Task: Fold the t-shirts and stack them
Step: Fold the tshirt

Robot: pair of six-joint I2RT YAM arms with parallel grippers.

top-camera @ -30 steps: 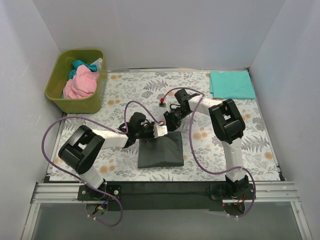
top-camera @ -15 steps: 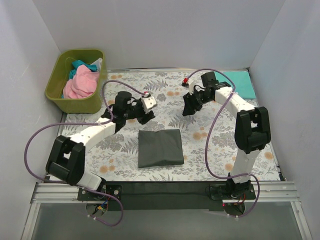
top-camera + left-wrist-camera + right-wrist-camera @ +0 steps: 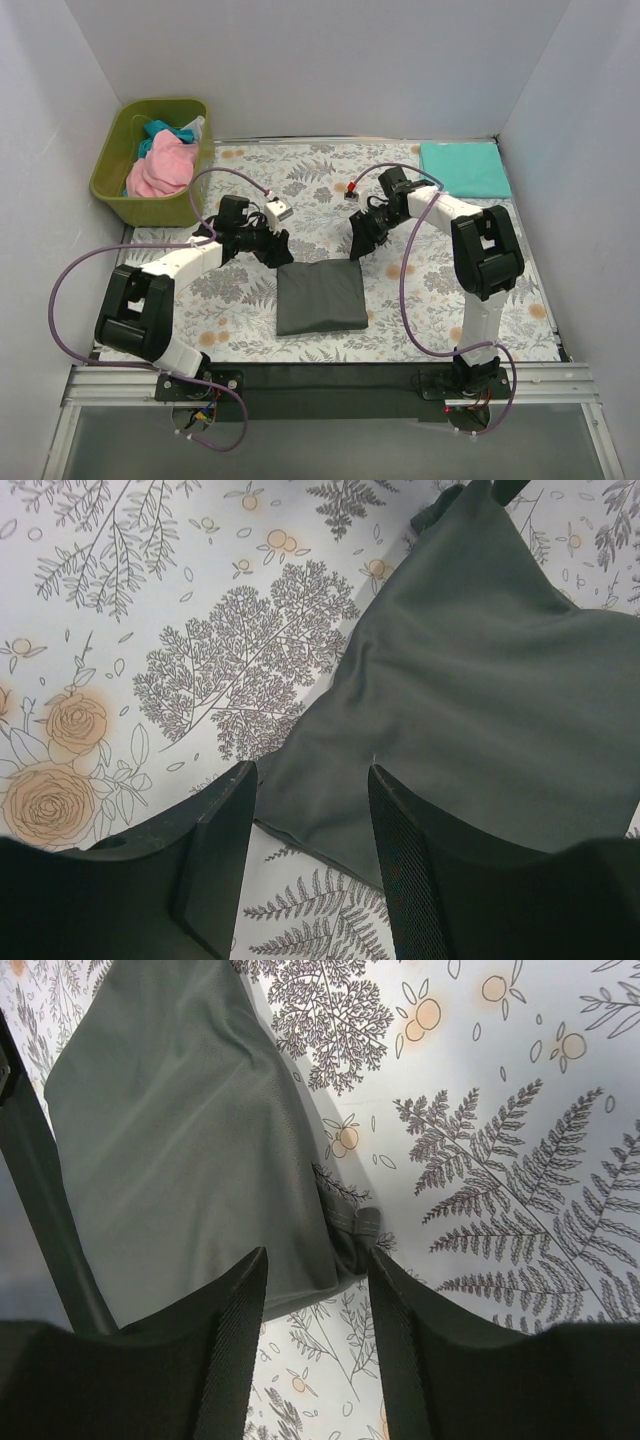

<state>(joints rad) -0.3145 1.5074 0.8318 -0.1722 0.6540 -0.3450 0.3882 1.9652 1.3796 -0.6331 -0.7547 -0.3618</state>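
Note:
A dark charcoal grey t-shirt [image 3: 320, 296] lies folded as a rectangle on the floral cloth, front centre. It also shows in the left wrist view [image 3: 480, 680] and the right wrist view [image 3: 190, 1150]. My left gripper [image 3: 277, 249] is open and empty, just above the shirt's far left corner [image 3: 312, 780]. My right gripper [image 3: 358, 246] is open and empty, just above the far right corner [image 3: 318, 1260]. A folded teal-green t-shirt [image 3: 463, 169] lies at the back right. Pink [image 3: 162, 168] and teal [image 3: 160, 132] shirts sit crumpled in the bin.
The olive-green plastic bin [image 3: 128, 198] stands at the back left, off the cloth's corner. The floral table cloth [image 3: 300, 180] covers the table. White walls close in the left, back and right sides. Purple cables loop beside both arms.
Both grippers left the shirt's far edge, swung out towards the back, then came back in above the shirt's two far corners. The shirt has stayed folded in place.

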